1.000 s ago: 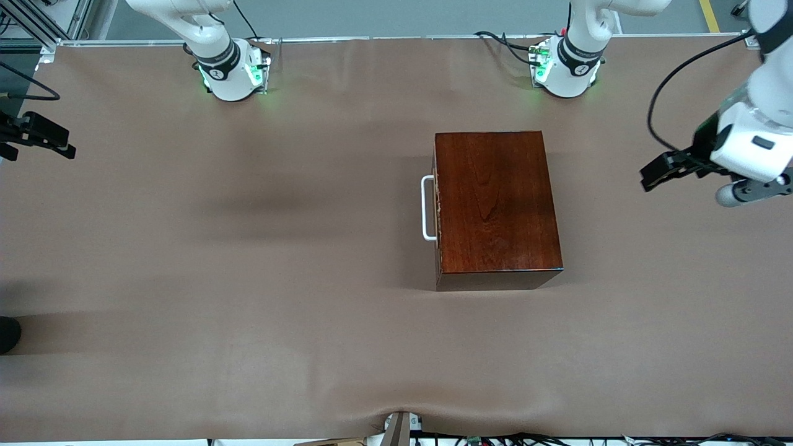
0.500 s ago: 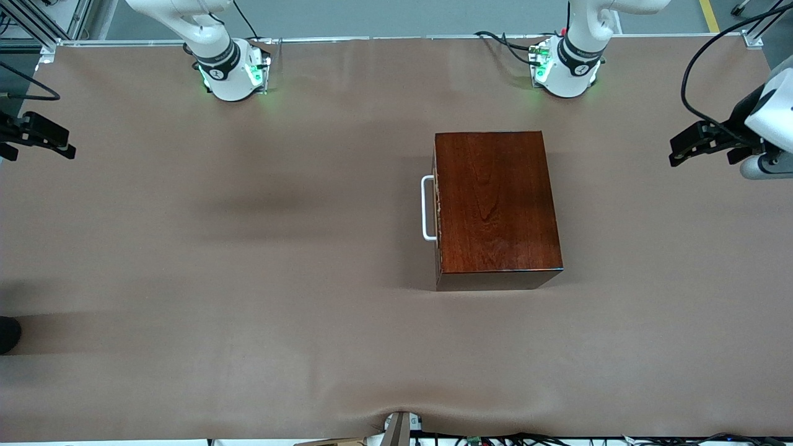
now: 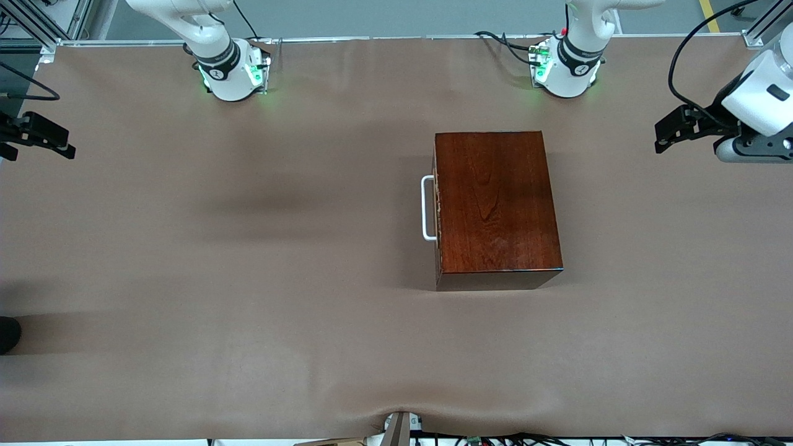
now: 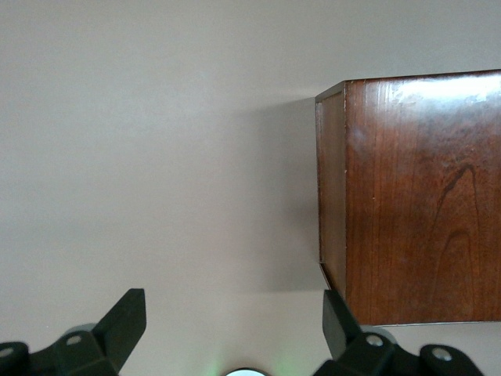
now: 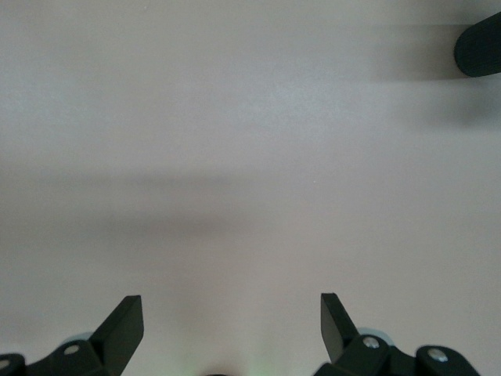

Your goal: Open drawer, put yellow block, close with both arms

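The mahogany wooden box (image 3: pixel 495 201) stands mid-table, its drawer (image 3: pixel 437 210) pushed in and its white bar handle (image 3: pixel 427 207) facing the right arm's end of the table. No yellow block shows in any view. My left gripper (image 3: pixel 666 133) hovers open over the cloth at the left arm's end of the table, apart from the box. In the left wrist view its fingers (image 4: pixel 233 321) hold nothing and a back corner of the box (image 4: pixel 423 196) shows. My right gripper (image 3: pixel 43 139) waits open over the right arm's end, with bare cloth under it (image 5: pixel 231 321).
Brown cloth (image 3: pixel 248 279) covers the whole table. A dark rounded object (image 3: pixel 7 334) sits at the table's edge at the right arm's end, also in the right wrist view (image 5: pixel 479 47). Both arm bases (image 3: pixel 232 74) (image 3: pixel 567 71) stand along the edge farthest from the front camera.
My left gripper has drawn away from the box toward the table's end and the bases' side. The right arm and the box have not moved.
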Motion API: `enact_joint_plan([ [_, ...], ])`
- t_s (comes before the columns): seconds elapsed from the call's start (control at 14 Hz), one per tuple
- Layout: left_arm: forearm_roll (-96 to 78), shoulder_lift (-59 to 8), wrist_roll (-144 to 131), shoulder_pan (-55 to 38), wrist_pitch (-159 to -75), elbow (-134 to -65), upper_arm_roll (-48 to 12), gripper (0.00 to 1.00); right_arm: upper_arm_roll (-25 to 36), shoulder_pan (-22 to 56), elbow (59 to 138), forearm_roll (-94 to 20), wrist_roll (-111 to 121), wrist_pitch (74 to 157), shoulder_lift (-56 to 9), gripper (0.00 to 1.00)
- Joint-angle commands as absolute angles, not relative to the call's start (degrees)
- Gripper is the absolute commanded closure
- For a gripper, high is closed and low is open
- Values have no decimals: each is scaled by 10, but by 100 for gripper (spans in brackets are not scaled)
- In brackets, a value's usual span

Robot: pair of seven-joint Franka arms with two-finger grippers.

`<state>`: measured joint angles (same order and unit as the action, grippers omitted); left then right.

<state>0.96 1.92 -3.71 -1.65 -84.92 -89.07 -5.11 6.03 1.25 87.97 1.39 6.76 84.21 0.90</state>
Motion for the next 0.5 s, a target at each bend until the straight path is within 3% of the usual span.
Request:
enact_joint_plan([
  [0.0,8,48,-28,17,-847,-911,-77,0,59,10,884,18,65,840,18,0],
  [0.43,12,48,-36,-15,-834,-890,-59,0,59,11,884,18,65,840,18,0],
])
